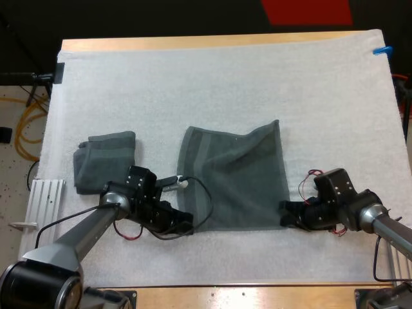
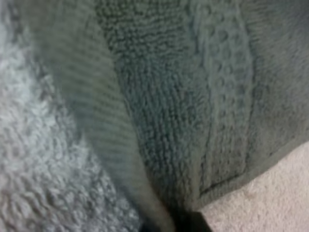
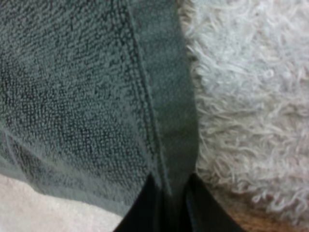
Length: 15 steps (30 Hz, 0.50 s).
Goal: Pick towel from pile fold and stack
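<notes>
right gripper (image 1: 284, 216) clenched on spread dark grey-green terry towel (image 1: 235, 177), 5 o'clock corner | left gripper (image 1: 185, 226) at 7 o'clock corner, hold cannot be told | risk: 1 thinly pinched corner slips, fold skews

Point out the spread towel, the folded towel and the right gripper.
spread towel (image 1: 235, 177), high view, middle of its cloth.
folded towel (image 1: 103, 161), high view, its top layer.
right gripper (image 3: 171, 188), right wrist view, midway between its fingertips, which pinch the spread towel's hem.
</notes>
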Each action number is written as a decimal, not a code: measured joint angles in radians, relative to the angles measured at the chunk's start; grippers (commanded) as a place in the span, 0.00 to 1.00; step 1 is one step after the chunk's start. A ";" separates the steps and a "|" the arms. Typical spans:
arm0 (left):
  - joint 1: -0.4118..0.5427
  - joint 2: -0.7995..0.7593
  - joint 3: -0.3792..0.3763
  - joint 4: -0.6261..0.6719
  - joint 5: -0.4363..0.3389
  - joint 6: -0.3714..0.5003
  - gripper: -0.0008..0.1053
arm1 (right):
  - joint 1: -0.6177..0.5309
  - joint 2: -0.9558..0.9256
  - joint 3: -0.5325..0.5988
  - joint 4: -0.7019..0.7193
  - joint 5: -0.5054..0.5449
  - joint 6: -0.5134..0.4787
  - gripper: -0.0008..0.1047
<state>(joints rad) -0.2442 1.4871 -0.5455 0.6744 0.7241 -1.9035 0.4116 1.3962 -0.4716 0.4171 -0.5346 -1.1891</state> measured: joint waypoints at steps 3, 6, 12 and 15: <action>0.000 0.000 0.000 0.002 -0.002 0.002 0.01 | 0.000 0.000 0.000 0.000 0.000 -0.032 0.01; 0.000 -0.003 0.000 0.021 -0.003 0.016 0.01 | 0.000 -0.018 0.001 0.007 0.003 -0.045 0.01; 0.000 -0.103 0.000 0.108 -0.006 0.055 0.01 | 0.000 -0.144 0.004 0.046 0.003 -0.045 0.01; 0.000 -0.171 0.000 0.177 -0.006 0.064 0.01 | 0.000 -0.211 0.004 0.103 0.003 -0.045 0.01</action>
<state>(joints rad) -0.2438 1.3163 -0.5455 0.8513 0.7182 -1.8398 0.4116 1.1850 -0.4680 0.5202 -0.5315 -1.2345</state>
